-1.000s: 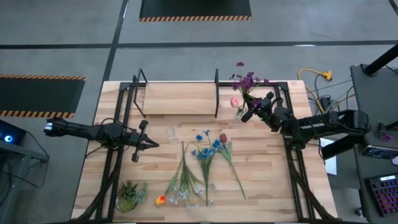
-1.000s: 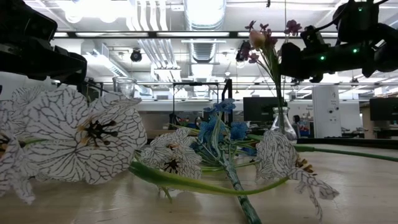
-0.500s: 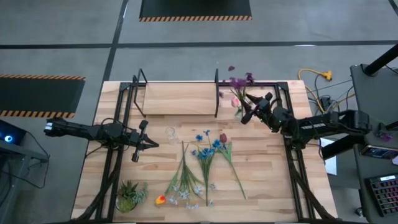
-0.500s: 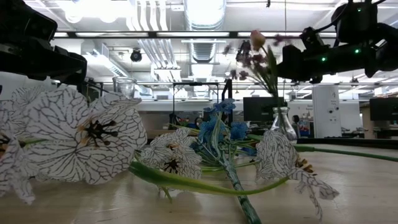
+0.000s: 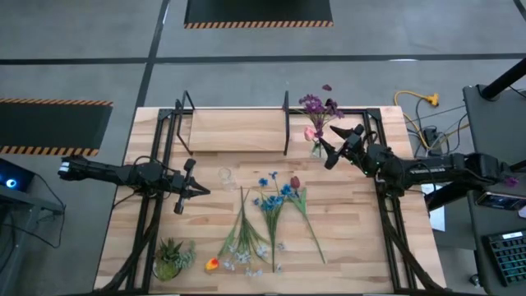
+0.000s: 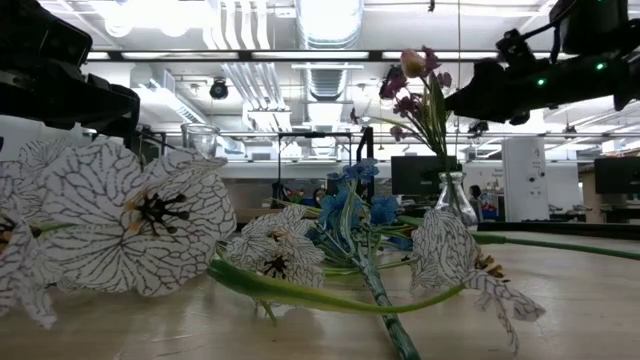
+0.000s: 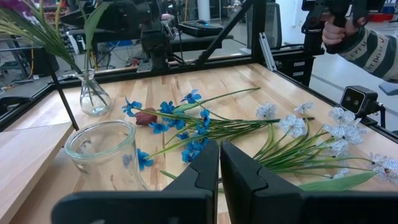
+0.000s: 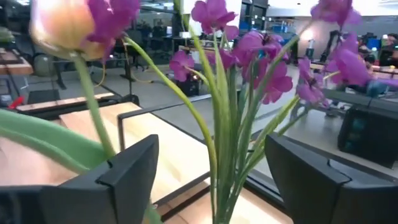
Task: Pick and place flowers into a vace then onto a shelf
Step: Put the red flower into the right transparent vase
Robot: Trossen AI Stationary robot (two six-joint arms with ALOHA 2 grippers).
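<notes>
A small clear vase [image 5: 316, 150] stands right of the shelf [image 5: 238, 130], holding purple flowers [image 5: 317, 104] and a pink tulip [image 5: 311, 133]. Their stems [image 8: 224, 149] rise from the vase's neck. My right gripper [image 5: 332, 146] is open. Its fingers stand on either side of those stems [image 8: 217, 180] without touching them. More flowers, blue [image 5: 275, 193], white [image 5: 246, 240] and orange-yellow [image 5: 212, 265], lie flat on the table's middle. My left gripper [image 5: 181, 197] is shut and hovers left of them, with nothing between its fingers [image 7: 219, 152].
An empty glass jar [image 5: 226, 175] stands just right of my left gripper. A small spiky potted plant [image 5: 171, 256] sits at the near left corner. Black frame rails [image 5: 156, 205] cross the table on both sides. A person's hand and sleeve [image 7: 348, 34] show beyond the table.
My right gripper has opened and let go of the flower stems. The purple flowers swung toward the shelf and back, and now stand in the vase on their own.
</notes>
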